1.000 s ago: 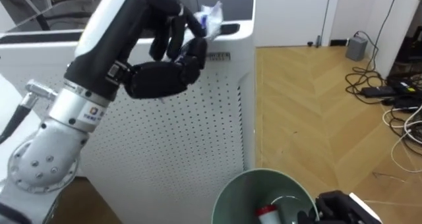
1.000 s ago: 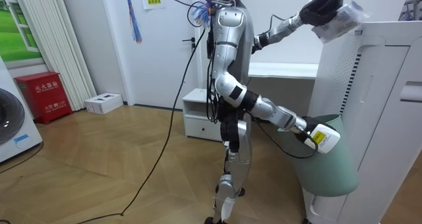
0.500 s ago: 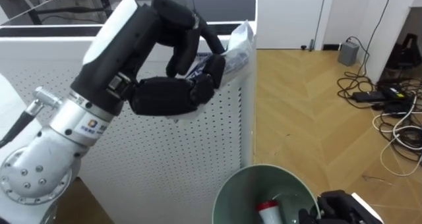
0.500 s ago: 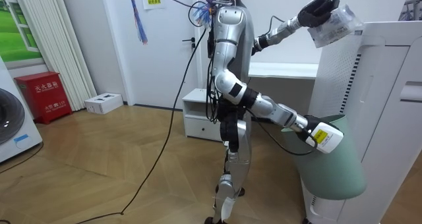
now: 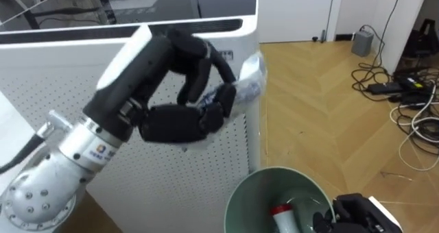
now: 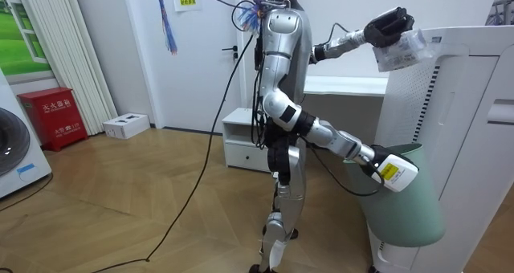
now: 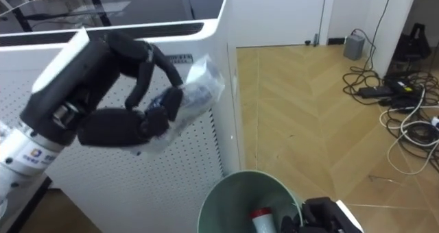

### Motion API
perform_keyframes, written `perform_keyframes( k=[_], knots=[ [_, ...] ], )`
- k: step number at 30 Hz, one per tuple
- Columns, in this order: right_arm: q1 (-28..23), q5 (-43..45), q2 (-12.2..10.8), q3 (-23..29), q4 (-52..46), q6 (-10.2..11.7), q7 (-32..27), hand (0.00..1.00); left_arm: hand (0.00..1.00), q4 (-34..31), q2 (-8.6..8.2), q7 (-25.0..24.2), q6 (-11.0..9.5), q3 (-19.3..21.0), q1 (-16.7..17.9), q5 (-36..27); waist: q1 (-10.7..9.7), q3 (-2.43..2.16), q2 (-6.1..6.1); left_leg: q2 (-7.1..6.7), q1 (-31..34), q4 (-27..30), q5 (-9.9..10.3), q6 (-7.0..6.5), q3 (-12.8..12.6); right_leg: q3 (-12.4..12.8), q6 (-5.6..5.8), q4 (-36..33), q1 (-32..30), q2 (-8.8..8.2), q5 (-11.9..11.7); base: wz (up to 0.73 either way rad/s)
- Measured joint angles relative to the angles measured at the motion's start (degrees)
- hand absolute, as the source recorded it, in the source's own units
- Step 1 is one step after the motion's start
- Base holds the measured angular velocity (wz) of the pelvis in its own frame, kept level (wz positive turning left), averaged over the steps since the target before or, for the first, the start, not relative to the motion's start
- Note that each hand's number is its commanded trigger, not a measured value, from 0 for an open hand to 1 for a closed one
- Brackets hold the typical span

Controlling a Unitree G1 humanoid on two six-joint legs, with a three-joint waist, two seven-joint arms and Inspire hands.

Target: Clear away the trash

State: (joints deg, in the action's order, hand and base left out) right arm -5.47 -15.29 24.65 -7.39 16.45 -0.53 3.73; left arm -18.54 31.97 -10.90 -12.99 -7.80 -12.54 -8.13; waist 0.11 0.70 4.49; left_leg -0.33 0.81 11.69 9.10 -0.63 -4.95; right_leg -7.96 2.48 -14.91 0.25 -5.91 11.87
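**A:** What stands around the garbage?

**B:** The clear plastic bag (image 5: 248, 86) is up in the air, caught in the curled fingers of the left hand (image 5: 180, 120). It hangs just in front of a tall white appliance (image 5: 199, 178) with a perforated face, close to its upper right corner. I cannot tell whether the bag touches the panel.

**A:** And underneath?

**B:** A green bin (image 5: 236, 192) sits with its mouth open, below the bag and a little to the right, hard against the appliance's front. A white thing with a red cap (image 5: 281, 216) lies inside it. The right hand (image 5: 353, 209) is at the bin's right rim, its fingers hooked over the edge.

**A:** How much room is there to move?

**B:** Past the appliance's right edge the wooden floor (image 5: 322, 116) lies open. It runs as far as a tangle of cables (image 5: 405, 99) and a small grey box (image 5: 362, 41) near the wall. In the room view the robot stands upright with the bin between it and the appliance. A low white cabinet (image 6: 245, 140) is behind it. Well off to the room view's left are a red box (image 6: 55, 116) and a white box (image 6: 127, 125) on the floor.
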Motion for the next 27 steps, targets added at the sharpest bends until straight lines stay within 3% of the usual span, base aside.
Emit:
perform_keyframes(
  k=[10,14,16,22,27],
  knots=[
    [2.09,-0.09,-0.15,-3.63,0.17,0.27,-1.15,1.00,1.00,7.25,-0.55,-0.04,-0.20,-10.69,1.57,0.92,-1.60,0.40,-0.52,0.04,1.05,0.09,-0.06,-0.09,-0.58,0.10,0.00,-1.17,-1.83,-0.15,0.01,-0.02],
    [5.13,-0.12,-0.49,-6.44,1.58,0.42,-1.04,1.00,1.00,13.64,-5.30,-0.04,-0.24,-14.87,1.70,3.28,-2.22,0.94,-1.31,0.14,0.70,0.01,-0.07,-0.10,-1.76,1.42,0.00,-1.89,-2.45,-0.07,0.01,-0.16],
    [6.28,-0.12,-0.93,-7.22,2.19,0.44,-0.75,1.00,1.00,15.39,-6.46,-0.05,-0.24,-15.63,1.70,4.28,-2.59,1.27,-1.92,0.32,1.06,0.15,-0.07,-0.10,-2.23,1.45,-0.07,-1.94,-3.03,0.01,-0.05,-0.13],
    [6.80,-0.06,-2.62,-8.82,3.15,0.46,0.17,1.00,1.00,21.87,-9.97,-0.12,-0.23,-21.52,1.73,5.94,-3.27,1.26,-2.72,0.48,1.93,0.48,-0.06,-0.10,-2.93,1.54,-0.11,-1.76,-3.96,0.03,-0.31,-0.06],
    [6.90,2.16,-4.37,-9.32,3.14,0.47,1.59,1.00,1.00,24.27,-12.14,-1.45,-0.23,-22.32,1.85,6.64,-4.39,1.15,-2.60,0.59,3.13,1.02,-0.06,-0.10,-3.02,1.75,-0.15,-2.75,-5.42,0.05,-0.33,-0.01]
  ],
)
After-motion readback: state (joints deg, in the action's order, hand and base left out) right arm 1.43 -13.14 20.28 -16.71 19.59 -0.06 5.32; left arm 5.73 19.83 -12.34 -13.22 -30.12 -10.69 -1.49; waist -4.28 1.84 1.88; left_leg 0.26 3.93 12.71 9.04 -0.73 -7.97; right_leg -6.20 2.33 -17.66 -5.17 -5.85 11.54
